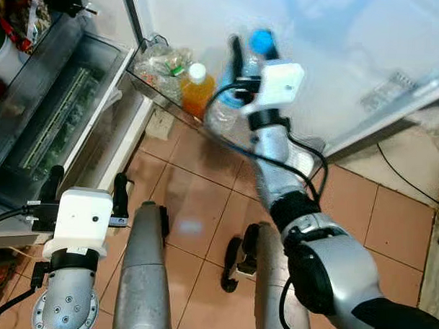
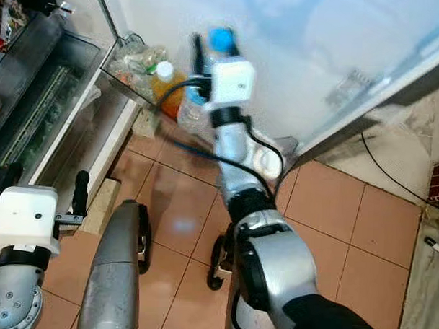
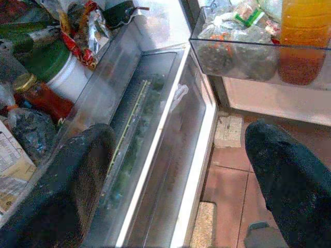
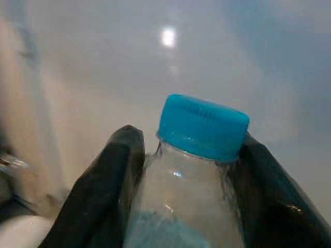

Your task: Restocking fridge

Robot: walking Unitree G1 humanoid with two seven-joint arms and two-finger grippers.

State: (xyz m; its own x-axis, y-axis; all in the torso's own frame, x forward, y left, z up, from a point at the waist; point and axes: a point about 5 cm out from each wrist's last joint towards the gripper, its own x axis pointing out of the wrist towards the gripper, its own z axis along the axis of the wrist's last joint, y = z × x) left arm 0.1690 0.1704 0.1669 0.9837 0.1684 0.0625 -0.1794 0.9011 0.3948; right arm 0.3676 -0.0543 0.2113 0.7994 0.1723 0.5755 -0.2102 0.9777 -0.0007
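Fridge door shelf [image 1: 160, 97]: clear plastic bin on the inner side of the open white door. In it, a clear bag of mixed items [image 1: 160, 63] at the hinge end, and just beside it an orange-drink bottle [image 1: 197, 90] with a pale cap, upright.

Fridge interior: clear crisper drawer [image 3: 155, 150] low down, with green produce [image 3: 135, 135] dimly visible through its top. On the glass shelf [image 3: 116, 51] above it: a white jar with a green lid [image 3: 54, 70], a small red-sauce bottle [image 3: 39, 95], foil packets [image 3: 85, 31], crowded together.

Terracotta-tiled floor [image 1: 196, 200] below; a pale stone block [image 3: 228, 131] lies on it at the fridge base.
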